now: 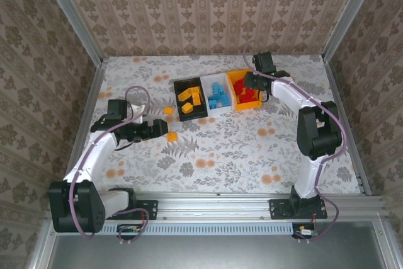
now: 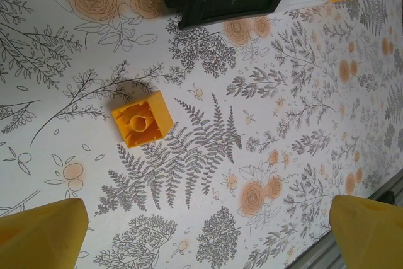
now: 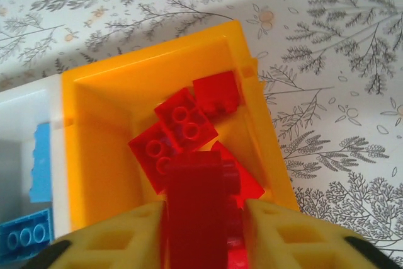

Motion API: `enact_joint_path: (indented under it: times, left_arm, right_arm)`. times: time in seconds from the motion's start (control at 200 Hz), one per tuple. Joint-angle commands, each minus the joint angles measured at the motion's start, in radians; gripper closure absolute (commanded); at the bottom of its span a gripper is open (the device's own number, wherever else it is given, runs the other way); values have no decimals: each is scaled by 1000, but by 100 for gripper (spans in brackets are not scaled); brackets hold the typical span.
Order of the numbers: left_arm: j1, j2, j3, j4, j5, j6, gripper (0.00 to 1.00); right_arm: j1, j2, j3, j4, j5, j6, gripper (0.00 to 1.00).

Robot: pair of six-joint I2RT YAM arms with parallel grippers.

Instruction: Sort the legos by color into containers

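Red lego (image 3: 195, 181) upright between fingers of right pincer (image 3: 203, 211) over orange-yellow tray (image 3: 101, 143), grip uncertain; left pincer (image 2: 206, 231) wide open.

White tray (image 1: 216, 111) mid-row, holding light blue bricks (image 1: 218, 96). Touching its left side, black tray (image 1: 177, 96) with orange-yellow bricks (image 1: 189, 97). Touching its right side, orange-yellow tray (image 1: 249, 108) with red bricks (image 1: 247, 97). Above these, upright red brick (image 3: 195, 181) between the right tool's (image 3: 203, 209) fingers. Left of and nearer than the white tray, loose brick (image 1: 168, 110) and upturned brick (image 2: 141, 127), both orange-yellow.

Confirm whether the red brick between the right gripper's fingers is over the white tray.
No, the red brick between the right gripper's fingers is over the orange-yellow tray, where other red bricks lie.
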Motion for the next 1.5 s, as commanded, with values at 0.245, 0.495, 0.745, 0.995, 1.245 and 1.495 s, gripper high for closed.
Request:
enact_joint_path:
  times: [0.245,0.495,0.745,0.995,1.245,1.495]
  left_arm:
    - [-11,11,12,-24,22,-5,0]
    - [-14,65,29,-83,-90,13,0]
    - [-134,188,103,-149,-240,38,0]
    - [-225,381,194,-165,-384,-9,1]
    - [-269,511,274,-148,-424,-51,7]
    - [-283,582,306,-129,-403,-74,16]
  right_arm:
    - [-7,-16,30,16,-61,54,50]
    - [11,-183,-183,127,-164,182,49]
    - [41,-339,-407,193,-270,233,48]
    - [50,-441,-548,213,-346,235,48]
    - [48,-466,-634,237,-356,215,48]
    - [48,-456,-660,258,-371,222,48]
